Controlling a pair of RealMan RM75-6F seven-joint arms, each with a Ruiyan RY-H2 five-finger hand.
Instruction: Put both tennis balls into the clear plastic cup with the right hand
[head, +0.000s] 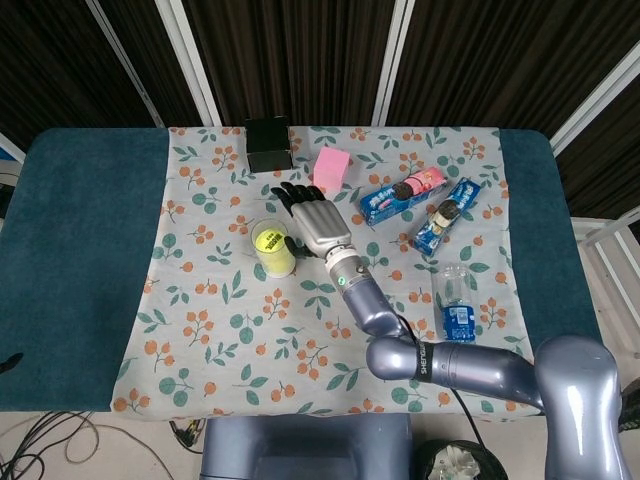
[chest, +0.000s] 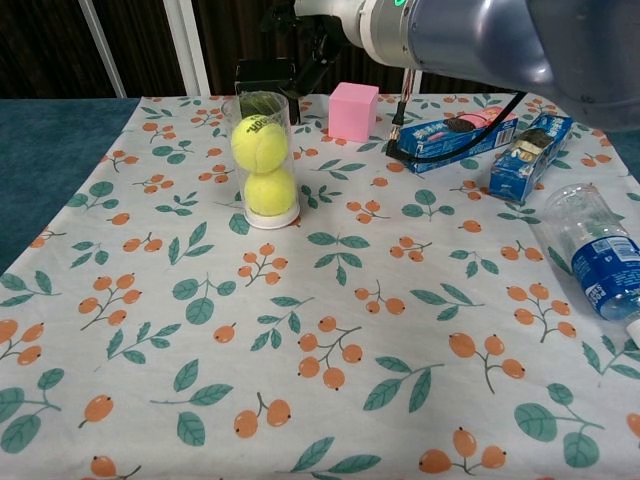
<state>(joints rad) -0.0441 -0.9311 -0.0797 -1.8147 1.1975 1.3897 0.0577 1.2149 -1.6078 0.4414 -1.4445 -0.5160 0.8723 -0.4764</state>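
Observation:
A clear plastic cup (chest: 262, 160) (head: 271, 249) stands upright on the floral cloth. Two yellow tennis balls sit stacked inside it: the upper ball (chest: 258, 141) (head: 269, 239) rests on the lower ball (chest: 269, 192). My right hand (head: 315, 217) (chest: 318, 25) hovers just right of and above the cup's rim, fingers spread, holding nothing. Only a fingertip of my left hand is visible, at the left edge of the head view.
Behind the cup are a black box (head: 267, 144) (chest: 266, 75) and a pink cube (head: 331, 166) (chest: 354, 111). Two blue snack packs (head: 402, 195) (head: 446, 214) lie at the right, and a plastic water bottle (head: 455, 301) (chest: 596, 255) lies on its side nearer the front right.

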